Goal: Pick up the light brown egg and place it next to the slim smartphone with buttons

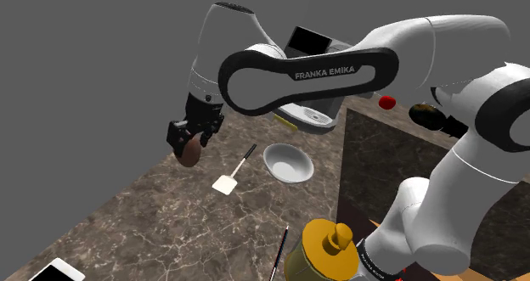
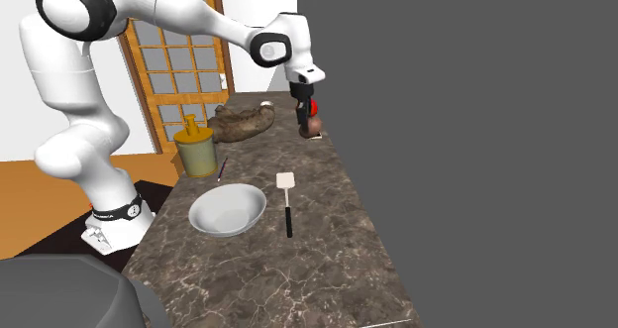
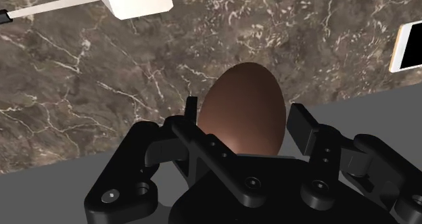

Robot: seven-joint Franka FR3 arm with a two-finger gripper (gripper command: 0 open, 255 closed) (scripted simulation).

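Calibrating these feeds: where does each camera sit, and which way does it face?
Shoulder view: beside the arm's base, looking down over the counter; the gripper holding the egg shows.
Second exterior view: along the counter, facing the whole arm.
Wrist view: on the gripper, looking down past fingers and egg.
Both exterior views share bowl and spatula.

A dark marbled counter (image 1: pixel 170 211) bears a bowl (image 1: pixel 287 163), spatula (image 1: pixel 232 174), jar (image 1: pixel 327 252) and smartphone (image 1: pixel 58 272).

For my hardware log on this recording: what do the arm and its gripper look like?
The arm has smooth, rounded white shells with black joint sections; one black link carries white FRANKA EMIKA lettering. The gripper is all black and blocky, with two fingers and round screw holes.
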